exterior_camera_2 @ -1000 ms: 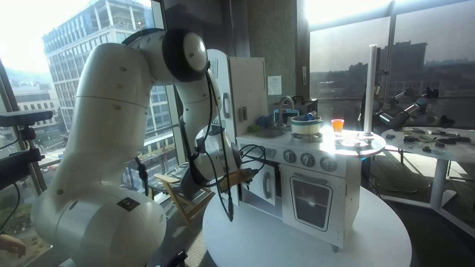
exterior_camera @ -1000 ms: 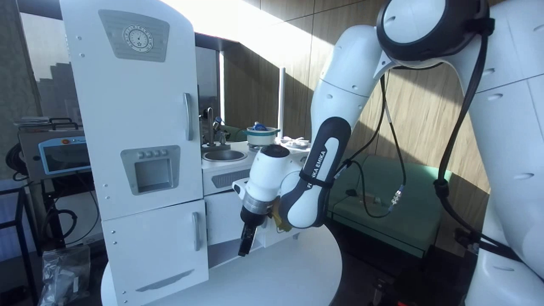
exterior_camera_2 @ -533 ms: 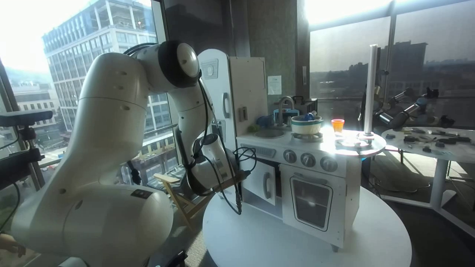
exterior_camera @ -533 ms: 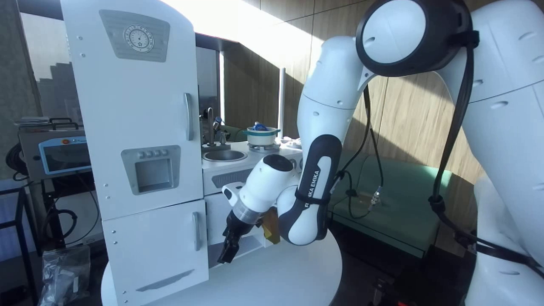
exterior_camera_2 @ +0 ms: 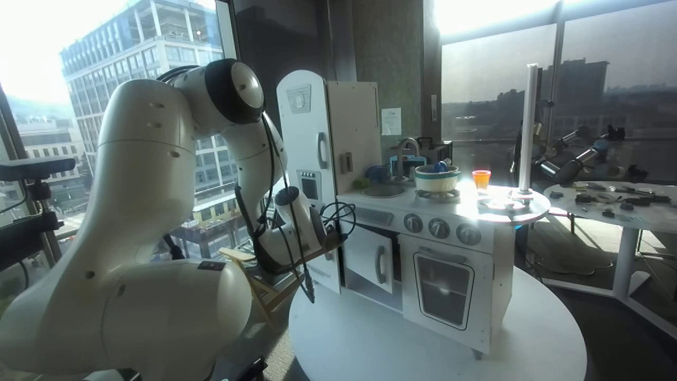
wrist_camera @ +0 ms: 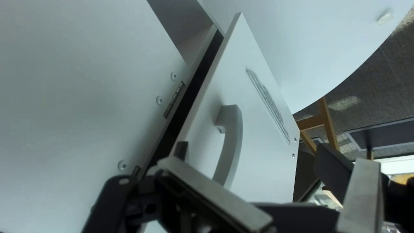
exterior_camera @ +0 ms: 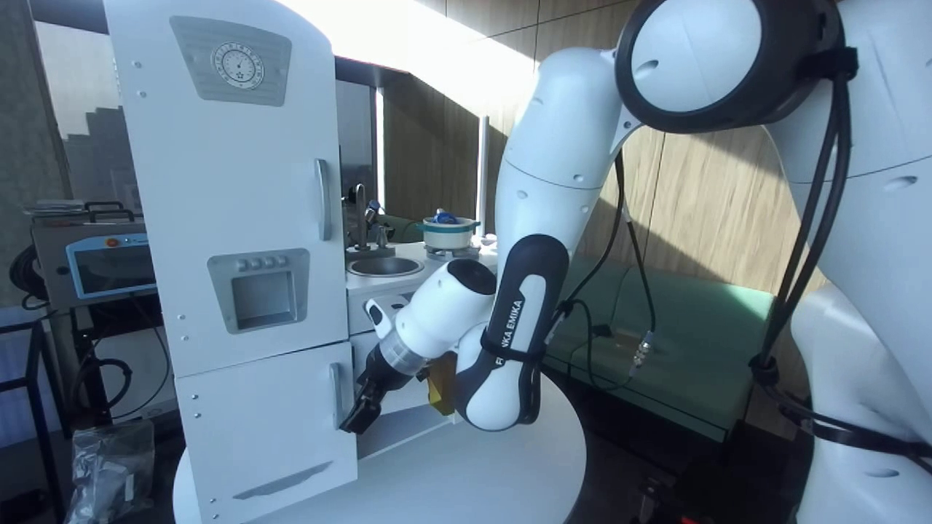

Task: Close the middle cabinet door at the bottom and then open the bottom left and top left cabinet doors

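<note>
The white bottom left door [exterior_camera: 269, 429] and top left door [exterior_camera: 233, 182] of the toy fridge look shut. The bottom left door's grey handle [exterior_camera: 336, 397] also shows in the wrist view [wrist_camera: 231, 142]. My gripper [exterior_camera: 353, 422] is open and tilted, right by that handle. In the wrist view one finger [wrist_camera: 181, 150] is over the door's edge on the handle's inner side, and the other is far to the right. The middle door [exterior_camera_2: 367, 256] sits askew, with dark gaps at its top and right and a shelf showing below; it also shows in the wrist view [wrist_camera: 74, 81].
The kitchen stands on a round white table [exterior_camera: 502, 466]. An oven door [exterior_camera_2: 444, 288] is right of the middle door. A sink [exterior_camera: 386, 267], a pot [exterior_camera: 446, 236] and an orange cup [exterior_camera_2: 481, 180] are on top. A wooden chair [exterior_camera_2: 270, 296] stands beside the table.
My gripper has moved from in front of the middle door to the bottom left door's handle and has tilted further. The doors have not visibly moved.
</note>
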Robot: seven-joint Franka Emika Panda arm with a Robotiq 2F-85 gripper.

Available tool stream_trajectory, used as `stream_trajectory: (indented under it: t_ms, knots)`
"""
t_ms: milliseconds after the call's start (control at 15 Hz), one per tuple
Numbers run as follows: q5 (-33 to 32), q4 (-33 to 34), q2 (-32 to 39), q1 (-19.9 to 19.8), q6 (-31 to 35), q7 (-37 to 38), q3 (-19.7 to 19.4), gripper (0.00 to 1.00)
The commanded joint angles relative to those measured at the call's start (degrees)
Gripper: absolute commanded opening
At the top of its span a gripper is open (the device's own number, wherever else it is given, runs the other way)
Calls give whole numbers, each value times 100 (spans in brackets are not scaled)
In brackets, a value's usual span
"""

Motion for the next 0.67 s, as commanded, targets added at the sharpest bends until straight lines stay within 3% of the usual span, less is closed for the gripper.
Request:
stream_trajectory:
  t_ms: [0, 133, 400, 467, 600]
  knots:
    - [446, -114, 114, 523, 506, -291, -385, 100]
    - [510, -200, 146, 675, 660, -400, -445, 100]
    - [1506, -339, 314, 1293, 1102, -598, -856, 100]
    - [2140, -429, 72, 689, 1007, -1375, -67, 100]
    - [2429, -416, 79, 484, 991, -1613, 290, 100]
